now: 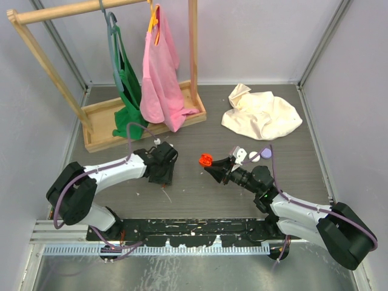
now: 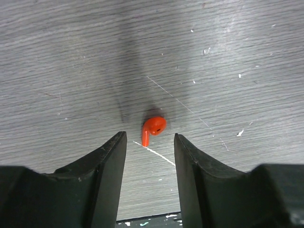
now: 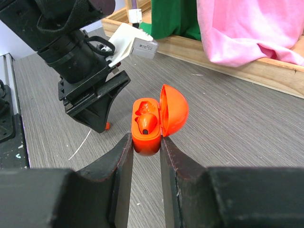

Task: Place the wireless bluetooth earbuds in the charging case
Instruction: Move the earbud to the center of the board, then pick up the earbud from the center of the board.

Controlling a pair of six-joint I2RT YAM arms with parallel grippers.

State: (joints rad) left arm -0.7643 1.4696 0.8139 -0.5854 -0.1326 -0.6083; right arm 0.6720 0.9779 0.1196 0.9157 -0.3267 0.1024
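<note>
— What's on the left?
— Pale walls [image 1: 242, 36], and a wooden rack [image 1: 193, 48] at the back carrying a green garment [image 1: 128, 91] and a pink one [image 1: 160, 73]. The left tool [image 2: 149, 142] hangs over the scratched grey wood-grain tabletop [image 1: 188, 200] with its jaws parted. A red earbud [image 2: 155, 126] lies loose just ahead of its tips.
— And right?
— The right tool [image 3: 145, 145] grips the orange charging case [image 3: 172, 110], lid open, with another earbud [image 3: 147, 122] seated inside. A cream cloth [image 1: 260, 112] lies behind.
</note>
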